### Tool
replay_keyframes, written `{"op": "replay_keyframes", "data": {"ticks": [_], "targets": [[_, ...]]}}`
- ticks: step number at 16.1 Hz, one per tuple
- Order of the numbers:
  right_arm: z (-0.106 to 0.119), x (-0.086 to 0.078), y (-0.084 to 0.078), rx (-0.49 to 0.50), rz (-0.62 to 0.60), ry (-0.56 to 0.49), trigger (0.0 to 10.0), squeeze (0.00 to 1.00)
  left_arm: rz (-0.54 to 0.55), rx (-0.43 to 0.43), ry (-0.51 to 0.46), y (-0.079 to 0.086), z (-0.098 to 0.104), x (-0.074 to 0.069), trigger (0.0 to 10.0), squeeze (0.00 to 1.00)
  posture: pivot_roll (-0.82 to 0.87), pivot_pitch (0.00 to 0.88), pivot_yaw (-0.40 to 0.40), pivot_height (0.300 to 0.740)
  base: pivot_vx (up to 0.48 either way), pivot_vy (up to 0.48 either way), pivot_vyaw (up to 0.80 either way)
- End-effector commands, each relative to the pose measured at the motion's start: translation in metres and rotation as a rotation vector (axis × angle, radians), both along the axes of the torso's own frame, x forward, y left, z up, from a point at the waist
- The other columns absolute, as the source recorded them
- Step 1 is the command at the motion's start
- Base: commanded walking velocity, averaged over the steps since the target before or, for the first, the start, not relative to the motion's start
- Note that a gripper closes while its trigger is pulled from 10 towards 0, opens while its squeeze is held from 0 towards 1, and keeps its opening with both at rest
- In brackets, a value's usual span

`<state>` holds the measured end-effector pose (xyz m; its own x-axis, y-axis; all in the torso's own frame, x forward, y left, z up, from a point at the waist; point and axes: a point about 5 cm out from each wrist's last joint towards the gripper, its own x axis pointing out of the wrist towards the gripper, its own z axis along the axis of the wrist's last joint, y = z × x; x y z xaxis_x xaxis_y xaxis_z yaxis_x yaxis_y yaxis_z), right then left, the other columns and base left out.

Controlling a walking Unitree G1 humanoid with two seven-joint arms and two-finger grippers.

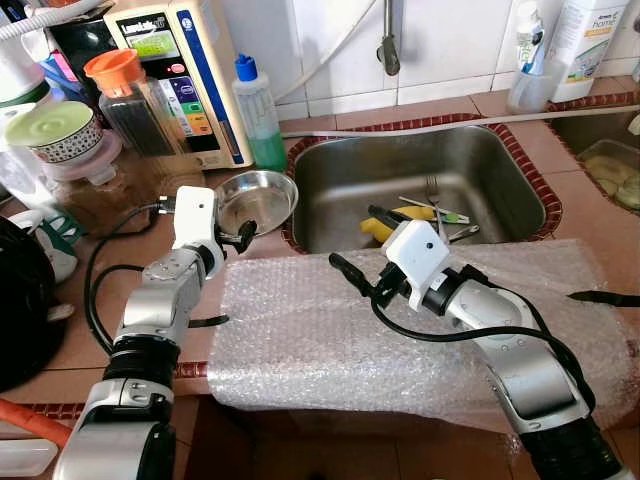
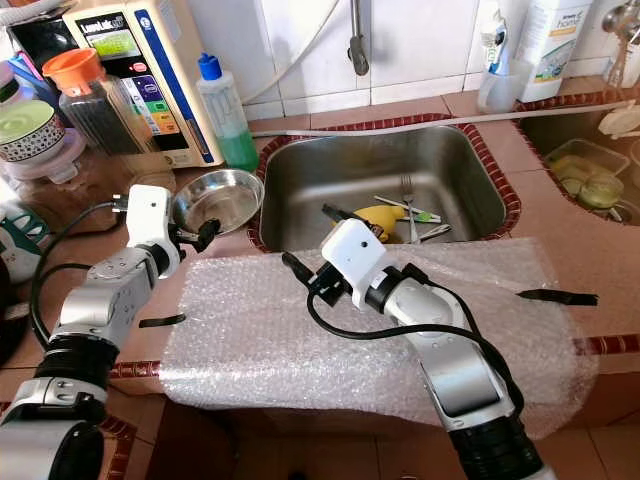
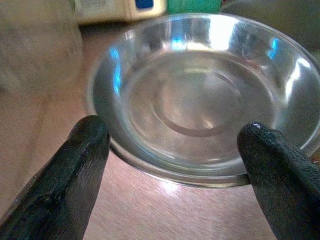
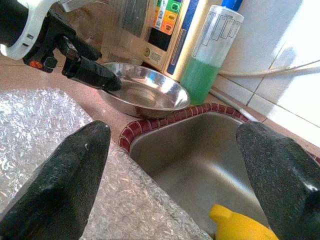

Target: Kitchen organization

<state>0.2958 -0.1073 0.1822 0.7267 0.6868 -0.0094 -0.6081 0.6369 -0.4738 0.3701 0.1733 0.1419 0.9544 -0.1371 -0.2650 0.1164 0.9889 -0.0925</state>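
A shallow steel bowl sits empty on the tiled counter, just left of the sink. My left gripper is open at the bowl's near rim, one finger to each side and nothing held. Over the sink's front left corner my right gripper is also open and empty, above the edge of a bubble wrap sheet. In the right wrist view the bowl lies ahead, with a left fingertip at its rim. A fork and a yellow-handled utensil lie in the sink.
A green soap bottle, a water purifier and a jar with an orange lid stand behind the bowl. The faucet hangs over the sink. Bottles stand back right, and a black strip lies on the wrap.
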Motion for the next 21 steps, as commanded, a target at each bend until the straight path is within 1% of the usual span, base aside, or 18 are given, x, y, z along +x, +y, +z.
{"op": "replay_keyframes", "data": {"ticks": [1, 2, 3, 7, 9, 11, 12, 13, 14, 16, 18, 19, 20, 21], "targets": [[0.004, -0.003, 0.008, -0.005, 0.032, -0.013, 10.0, 0.86, 0.048, -0.076, 0.072, 0.007, -0.009, -0.001, 10.0, 0.0, -0.33, 0.091, 0.194, 0.74, 0.0, 0.0, 0.0], [0.004, -0.003, 0.008, -0.005, 0.032, -0.012, 10.0, 0.84, 0.058, -0.115, 0.091, 0.008, -0.01, -0.001, 10.0, 0.0, -0.33, 0.091, 0.194, 0.74, 0.0, 0.0, 0.0], [0.004, -0.004, 0.008, -0.008, 0.032, -0.01, 10.0, 0.76, 0.077, -0.166, 0.115, 0.009, -0.012, -0.002, 10.0, 0.0, -0.33, 0.091, 0.194, 0.74, 0.0, 0.0, 0.0], [0.003, -0.003, 0.007, -0.015, 0.026, -0.007, 10.0, 0.71, 0.082, -0.169, 0.104, 0.009, -0.006, 0.0, 10.0, 0.0, -0.32, 0.092, 0.195, 0.74, 0.0, 0.0, 0.0], [0.003, -0.002, 0.007, -0.018, 0.024, -0.007, 10.0, 0.71, 0.095, -0.166, 0.098, 0.012, -0.001, 0.0, 10.0, 0.0, -0.32, 0.091, 0.194, 0.74, 0.0, 0.0, 0.0], [0.003, -0.002, 0.006, -0.02, 0.02, -0.007, 10.0, 0.7, 0.104, -0.138, 0.087, 0.016, 0.002, 0.001, 10.0, 0.0, -0.32, 0.09, 0.195, 0.74, 0.0, 0.0, 0.0], [0.003, -0.001, 0.006, -0.025, 0.015, -0.01, 10.0, 0.69, 0.113, -0.066, 0.049, 0.022, 0.007, 0.002, 10.0, 0.0, -0.32, 0.09, 0.196, 0.74, 0.0, 0.0, 0.0], [0.003, 0.0, 0.005, -0.026, 0.014, -0.011, 10.0, 0.69, 0.119, -0.028, 0.025, 0.024, 0.011, 0.002, 10.0, 0.0, -0.32, 0.09, 0.196, 0.74, 0.0, 0.0, 0.0], [0.003, 0.0, 0.005, -0.028, 0.012, -0.013, 10.0, 0.7, 0.12, -0.005, 0.016, 0.026, 0.014, 0.002, 10.0, 0.0, -0.32, 0.09, 0.196, 0.74, 0.0, 0.0, 0.0], [0.003, 0.001, 0.003, -0.03, 0.004, -0.013, 10.0, 0.69, 0.148, 0.002, 0.008, 0.034, 0.017, 0.003, 10.0, 0.0, -0.32, 0.089, 0.197, 0.74, 0.0, 0.0, 0.0], [0.003, 0.001, 0.002, -0.032, 0.0, -0.015, 10.0, 0.69, 0.162, 0.042, 0.007, 0.039, 0.018, 0.003, 10.0, 0.0, -0.32, 0.089, 0.195, 0.74, 0.0, 0.0, 0.0], [0.003, 0.002, 0.001, -0.034, -0.001, -0.016, 10.0, 0.69, 0.22, 0.0, 0.027, 0.043, 0.017, 0.004, 10.0, 0.0, -0.32, 0.087, 0.193, 0.74, 0.0, 0.0, 0.0], [0.003, 0.002, 0.001, -0.035, 0.0, -0.017, 10.0, 0.68, 0.241, -0.042, 0.039, 0.041, 0.016, 0.005, 10.0, 0.0, -0.32, 0.087, 0.192, 0.74, 0.0, 0.0, 0.0], [0.004, 0.002, 0.002, -0.035, 0.0, -0.018, 10.0, 0.68, 0.249, -0.066, 0.046, 0.039, 0.016, 0.006, 10.0, 0.0, -0.32, 0.085, 0.191, 0.74, 0.0, 0.0, 0.0]]}}
